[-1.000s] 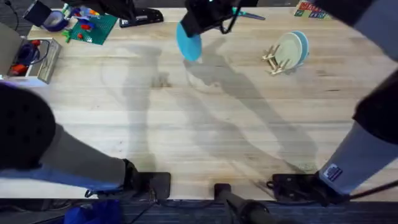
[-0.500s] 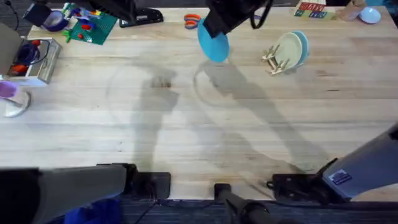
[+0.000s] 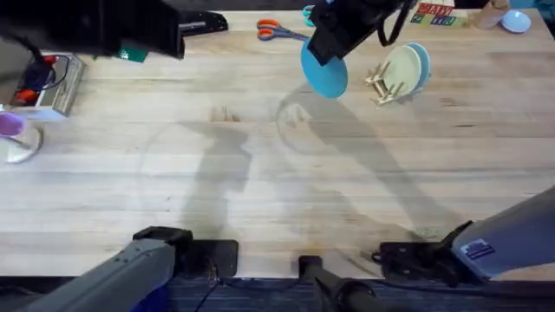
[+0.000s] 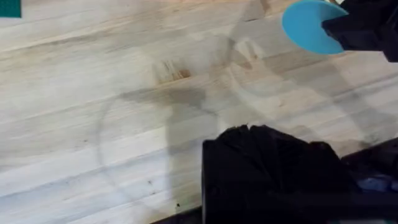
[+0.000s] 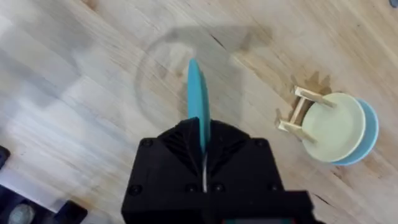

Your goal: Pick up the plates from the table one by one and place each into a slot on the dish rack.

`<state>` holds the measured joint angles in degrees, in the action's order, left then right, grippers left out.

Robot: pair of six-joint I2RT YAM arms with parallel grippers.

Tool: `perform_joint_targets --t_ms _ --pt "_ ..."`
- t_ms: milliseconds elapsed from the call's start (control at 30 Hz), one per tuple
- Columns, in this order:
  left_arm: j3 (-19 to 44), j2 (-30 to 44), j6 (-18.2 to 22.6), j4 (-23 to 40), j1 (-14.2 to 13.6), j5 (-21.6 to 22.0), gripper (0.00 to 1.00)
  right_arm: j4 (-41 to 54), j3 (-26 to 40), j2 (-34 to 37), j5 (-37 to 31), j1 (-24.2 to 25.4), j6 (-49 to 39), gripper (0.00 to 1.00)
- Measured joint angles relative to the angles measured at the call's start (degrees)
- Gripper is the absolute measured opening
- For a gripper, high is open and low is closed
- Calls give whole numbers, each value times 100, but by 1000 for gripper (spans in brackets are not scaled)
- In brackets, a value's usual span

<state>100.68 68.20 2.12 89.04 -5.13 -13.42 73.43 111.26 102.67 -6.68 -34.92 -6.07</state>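
Clamped tight, the right gripper (image 5: 202, 163) holds the teal plate (image 3: 324, 74) by its edge, up in the air just beside the rack (image 3: 384, 83). 2 plates, yellow (image 3: 402, 68) and sky-blue (image 3: 424, 62), stand in the rack. Bare table (image 3: 260, 191) spreads wide on the plate's other side. The left gripper (image 4: 273, 168) is together.

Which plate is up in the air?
The teal plate, pinched on edge by the right gripper. The yellow and sky-blue plates stand in the rack.
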Motion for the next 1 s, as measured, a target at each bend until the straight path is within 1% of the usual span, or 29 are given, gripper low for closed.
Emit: perform_joint_targets --t_ms 200,400,600,800,900,1000 --pt "-1176 -850 -375 -588 0 81 40 219 0 -279 0 53 0 33" --pt "-2140 -1553 -547 -987 0 106 40 522 0 -541 0 311 -2 33" --pt "-2531 -1687 -585 -1160 0 109 41 573 0 -693 -2 636 -2 35" --pt "-2655 -1634 -605 -1504 0 110 41 672 -12 -754 -2 965 -2 35" --pt "-2655 -1638 -606 -1609 0 109 41 562 -209 -866 -1 1146 -2 35" --pt "-2655 -1638 -605 -1648 0 111 41 319 -613 -1092 -1 1363 -11 35"
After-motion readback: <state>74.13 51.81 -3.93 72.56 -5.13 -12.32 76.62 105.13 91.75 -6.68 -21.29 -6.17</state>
